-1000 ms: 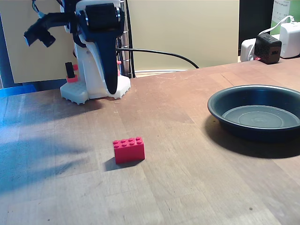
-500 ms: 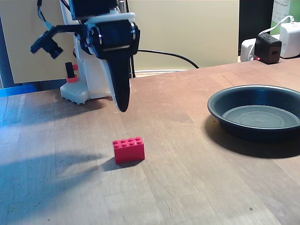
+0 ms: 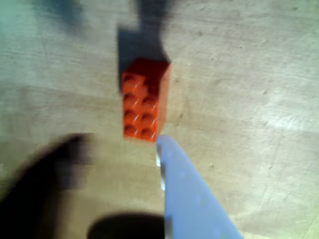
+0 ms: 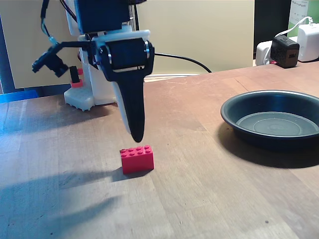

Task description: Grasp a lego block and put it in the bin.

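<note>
The red lego block (image 4: 137,158) lies flat on the wooden table, studs up. In the fixed view my gripper (image 4: 138,138) hangs point-down just above the block's top, its black finger seen side-on. In the wrist view the lego block (image 3: 144,104) lies lengthwise just ahead of the gripper (image 3: 119,145). One pale bluish finger (image 3: 184,194) reaches to its near right corner, and a dark blurred finger (image 3: 45,184) stands well off to the left. The jaws are apart with nothing between them. The bin (image 4: 259,139), a shallow dark round pan, sits far right with nothing in it.
The arm's white base (image 4: 94,94) stands at the back left with a black cable (image 4: 174,56) running right. A black charger (image 4: 285,51) and a white charger (image 4: 309,42) sit behind the bin. Bare wood lies between block and bin.
The gripper has come forward from the base and dropped from well above the table to just over the block. Block and bin have not moved.
</note>
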### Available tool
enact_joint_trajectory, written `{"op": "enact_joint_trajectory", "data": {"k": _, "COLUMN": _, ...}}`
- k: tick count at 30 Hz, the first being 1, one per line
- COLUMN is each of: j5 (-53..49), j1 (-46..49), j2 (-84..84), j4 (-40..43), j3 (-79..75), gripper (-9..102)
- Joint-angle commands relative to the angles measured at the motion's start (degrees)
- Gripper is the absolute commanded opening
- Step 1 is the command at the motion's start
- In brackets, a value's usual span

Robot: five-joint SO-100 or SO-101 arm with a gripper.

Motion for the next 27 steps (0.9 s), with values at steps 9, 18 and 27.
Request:
{"op": "enact_joint_trajectory", "data": {"k": 9, "j5": 0.09, "j1": 0.35, "j2": -4.57, "j4": -0.70, "j3": -2.37, "gripper": 22}}
{"op": "enact_joint_trajectory", "data": {"k": 18, "j5": 0.18, "j1": -0.26, "j2": -8.17, "j4": -0.26, "j3": -2.37, "gripper": 22}}
{"op": "enact_joint_trajectory", "data": {"k": 27, "j5": 0.26, "j1": -1.32, "j2": -9.67, "j4": -0.70, "j3": -2.29, "gripper": 22}}
